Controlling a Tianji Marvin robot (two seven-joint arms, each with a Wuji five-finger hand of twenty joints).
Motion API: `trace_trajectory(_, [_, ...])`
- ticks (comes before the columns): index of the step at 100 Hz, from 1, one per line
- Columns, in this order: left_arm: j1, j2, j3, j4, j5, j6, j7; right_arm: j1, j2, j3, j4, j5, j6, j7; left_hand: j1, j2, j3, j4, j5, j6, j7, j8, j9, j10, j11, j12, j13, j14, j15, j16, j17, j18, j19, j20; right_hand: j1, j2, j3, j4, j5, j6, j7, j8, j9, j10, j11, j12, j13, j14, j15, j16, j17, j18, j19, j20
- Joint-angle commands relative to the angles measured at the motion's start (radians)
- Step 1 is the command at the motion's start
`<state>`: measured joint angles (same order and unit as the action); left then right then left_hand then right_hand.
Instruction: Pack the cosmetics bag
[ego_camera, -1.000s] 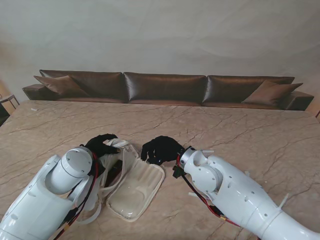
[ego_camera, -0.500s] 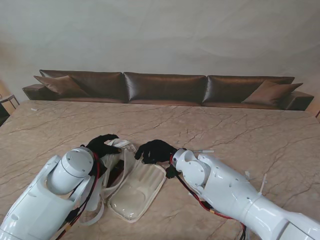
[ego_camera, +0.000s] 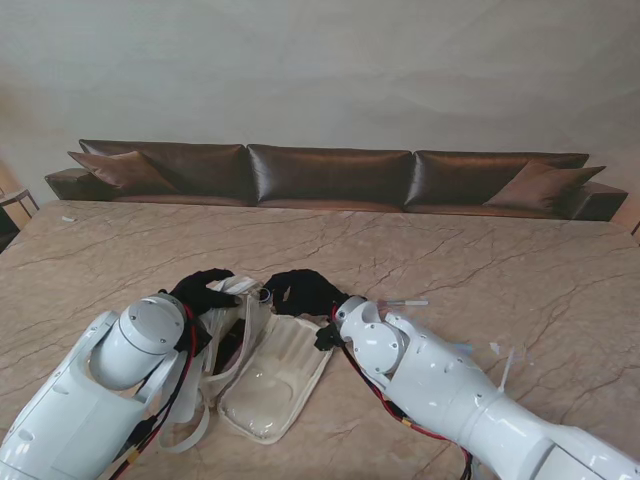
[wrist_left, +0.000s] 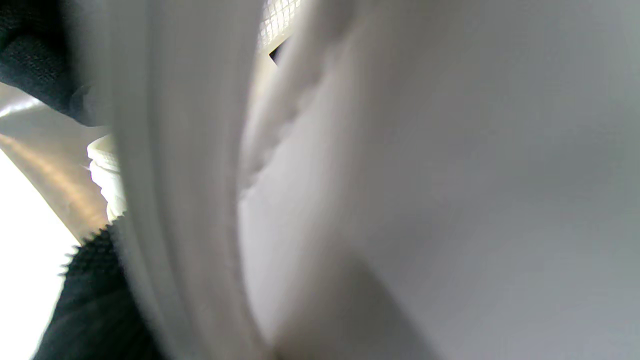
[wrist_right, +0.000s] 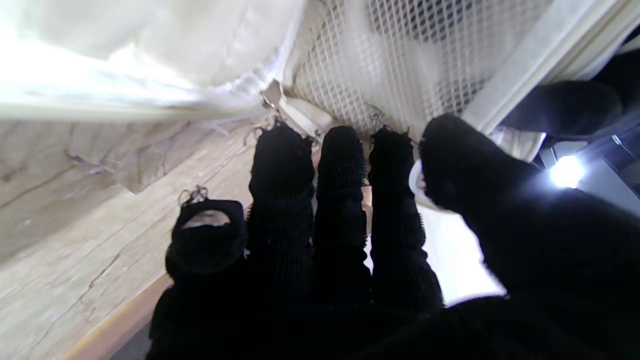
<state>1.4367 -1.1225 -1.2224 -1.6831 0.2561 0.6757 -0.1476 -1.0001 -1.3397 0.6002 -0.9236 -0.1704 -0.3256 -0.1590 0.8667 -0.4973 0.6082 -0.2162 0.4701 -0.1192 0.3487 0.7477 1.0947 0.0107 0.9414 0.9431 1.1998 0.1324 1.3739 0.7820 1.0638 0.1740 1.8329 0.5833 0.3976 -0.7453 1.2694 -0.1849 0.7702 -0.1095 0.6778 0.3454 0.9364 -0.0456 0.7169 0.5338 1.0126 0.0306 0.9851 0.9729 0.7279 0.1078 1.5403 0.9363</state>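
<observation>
the cosmetics bag (ego_camera: 268, 375) lay open on the marble table (ego_camera: 520, 270) between both arms. the left hand (ego_camera: 203, 290) gripped its far rim. the right hand (ego_camera: 298, 291), fingers (wrist_right: 340, 165) together, touched the mesh lining (wrist_right: 400, 60); whether it gripped could not be told.

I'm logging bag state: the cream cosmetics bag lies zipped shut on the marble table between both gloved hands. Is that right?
Not quite: the cosmetics bag lies open, its flap spread flat toward the right arm, as the stand view shows. The right wrist view shows its mesh inner pocket. The rest holds: it is cream, on the marble table, between the left hand and right hand.
</observation>
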Motion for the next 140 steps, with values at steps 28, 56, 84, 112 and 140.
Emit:
trace_trajectory(28, [0.009, -0.01, 0.01, -0.008, -0.012, -0.006, -0.003, -0.007, -0.048, 0.008, 0.014, 0.001, -0.026, -0.091, 0.05, 0.1, 0.077, 0.014, 0.118, 0.053, 0.779, 0.019, 0.057, -0.154, 0.038, -0.036, 0.071, 0.002, 0.146, 0.027, 0.024, -0.05, 0.239, 0.007, -0.048, -0.06, -0.071, -0.148, 0.069, -0.128, 0.111, -0.018, 0.084, -0.028, 0.062, -0.017, 0.09, -0.011, 0.018, -0.062, 0.076, -0.003, 0.09, -0.014])
trace_trajectory(56, [0.014, -0.002, 0.01, -0.016, -0.005, -0.012, -0.025, 0.001, -0.093, -0.004, 0.073, -0.007, -0.072, -0.176, 0.037, 0.103, 0.075, 0.014, 0.105, 0.059, 0.768, 0.007, 0.039, -0.148, 0.027, -0.044, 0.069, 0.001, 0.129, 0.021, 0.022, -0.05, 0.225, 0.003, 0.085, 0.05, -0.028, -0.139, 0.115, -0.238, 0.338, -0.085, 0.187, -0.029, 0.075, -0.002, 0.161, -0.006, 0.057, -0.073, 0.139, 0.005, 0.146, -0.037])
trace_trajectory(84, [0.017, 0.001, 0.005, -0.015, 0.003, 0.0, -0.031, -0.014, -0.075, 0.0, 0.049, -0.001, -0.135, -0.145, 0.035, 0.101, 0.078, 0.013, 0.105, 0.066, 0.77, 0.004, 0.039, -0.145, 0.028, -0.049, 0.07, 0.001, 0.122, 0.022, 0.023, -0.05, 0.219, 0.001, 0.085, 0.039, 0.024, -0.125, 0.134, -0.27, 0.348, -0.001, 0.189, -0.026, 0.097, 0.033, 0.152, 0.001, 0.118, -0.053, 0.127, -0.001, 0.173, -0.036])
trace_trajectory(112, [0.017, -0.001, 0.008, -0.014, 0.003, 0.008, -0.026, -0.042, -0.012, 0.012, -0.038, -0.011, -0.126, -0.051, 0.037, 0.102, 0.077, 0.012, 0.105, 0.067, 0.775, 0.004, 0.04, -0.145, 0.032, -0.052, 0.071, 0.001, 0.121, 0.024, 0.023, -0.05, 0.219, 0.001, 0.097, 0.024, 0.058, -0.107, 0.155, -0.275, 0.351, 0.057, 0.193, -0.012, 0.128, 0.086, 0.139, 0.017, 0.186, -0.013, 0.109, -0.002, 0.192, -0.024])
trace_trajectory(140, [0.018, 0.0, 0.004, -0.016, 0.002, 0.011, -0.026, -0.058, 0.029, 0.012, -0.076, -0.052, -0.095, 0.004, 0.035, 0.103, 0.078, 0.012, 0.105, 0.066, 0.776, 0.004, 0.041, -0.146, 0.034, -0.054, 0.071, 0.001, 0.121, 0.025, 0.023, -0.05, 0.219, 0.002, 0.098, 0.015, 0.079, -0.1, 0.166, -0.27, 0.34, 0.067, 0.225, -0.003, 0.144, 0.102, 0.182, 0.014, 0.224, 0.003, 0.142, 0.0, 0.212, -0.022])
